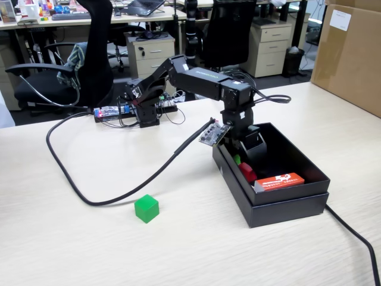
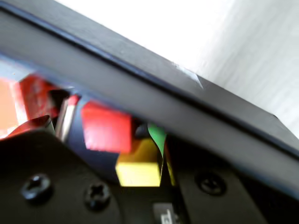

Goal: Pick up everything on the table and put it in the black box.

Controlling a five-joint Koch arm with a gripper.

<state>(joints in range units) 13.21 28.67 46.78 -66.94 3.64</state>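
A green cube (image 1: 146,208) lies alone on the pale table (image 1: 77,250), left of the black box (image 1: 286,207) in the fixed view. My gripper (image 1: 243,152) is lowered inside the box at its far left end. In the wrist view my gripper (image 2: 140,158) is open around the yellow cube (image 2: 138,168), which sits between the two black jaws. The red cube (image 2: 106,126) rests on the box floor just beyond it, and the fixed view shows the red cube (image 1: 246,171) too. The box wall (image 2: 163,84) crosses the wrist view. The arm hides the yellow cube in the fixed view.
A flat orange-red packet (image 1: 278,180) lies in the box near its front wall. A thick black cable (image 1: 89,193) curves across the table left of the green cube. Another cable (image 1: 357,238) runs off at the right. A big brown carton (image 1: 351,53) stands at the back right.
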